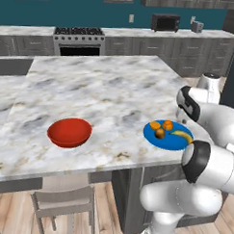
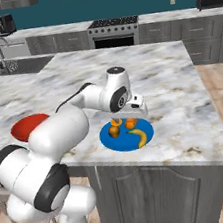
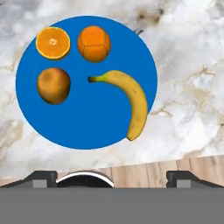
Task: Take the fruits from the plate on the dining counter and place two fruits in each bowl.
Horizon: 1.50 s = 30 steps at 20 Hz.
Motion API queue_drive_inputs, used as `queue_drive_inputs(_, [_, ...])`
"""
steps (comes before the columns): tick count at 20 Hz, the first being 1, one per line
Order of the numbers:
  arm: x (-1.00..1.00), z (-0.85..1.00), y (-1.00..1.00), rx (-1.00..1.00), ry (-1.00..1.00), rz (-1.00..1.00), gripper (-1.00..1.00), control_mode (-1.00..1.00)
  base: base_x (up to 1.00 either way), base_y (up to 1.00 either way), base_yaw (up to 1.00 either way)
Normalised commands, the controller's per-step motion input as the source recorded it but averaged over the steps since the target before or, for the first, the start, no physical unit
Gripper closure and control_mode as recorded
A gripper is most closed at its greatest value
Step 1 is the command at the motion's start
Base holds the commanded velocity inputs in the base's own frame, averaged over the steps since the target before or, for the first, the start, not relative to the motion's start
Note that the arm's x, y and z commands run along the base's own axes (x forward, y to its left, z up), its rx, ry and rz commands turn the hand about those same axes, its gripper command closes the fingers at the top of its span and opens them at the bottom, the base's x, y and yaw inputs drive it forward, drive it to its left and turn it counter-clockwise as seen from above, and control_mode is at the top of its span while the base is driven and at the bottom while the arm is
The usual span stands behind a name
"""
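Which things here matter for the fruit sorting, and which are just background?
Job: blue plate; banana; halved orange; whole orange; brownish fruit; red bowl; dining counter.

Background: stove; microwave; sink; chair.

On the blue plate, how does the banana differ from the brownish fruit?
The banana is long, curved and yellow with a dark stem end; the brownish fruit is round and orange-brown. The banana lies toward one side with its tip at the rim of the plate; the brownish fruit sits on the opposite side, well inside the rim. Both rest loose on the plate, ungripped.
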Motion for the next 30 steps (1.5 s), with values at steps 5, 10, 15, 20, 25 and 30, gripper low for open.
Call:
queue_drive_inputs(5, [0.28,-0.36,-0.45,0.0,0.11,0.0,-1.0,-1.0,0.0,0.0,0.0])
queue_drive_inputs(10, [0.06,-0.31,-0.46,0.0,0.06,0.0,-1.0,-1.0,0.0,0.0,0.0])
queue_drive_inputs(15, [0.17,-0.45,-0.09,0.0,0.01,0.0,-1.0,-1.0,0.0,0.0,0.0])
queue_drive_inputs(20, [0.33,-0.54,0.0,0.0,0.0,0.0,-1.0,-1.0,0.0,0.0,0.0])
queue_drive_inputs(25, [0.31,-0.41,0.0,0.0,0.0,0.0,-1.0,-1.0,0.0,0.0,0.0])
queue_drive_inputs(30, [0.15,-0.31,0.0,0.0,0.0,0.0,-1.0,-1.0,0.0,0.0,0.0])
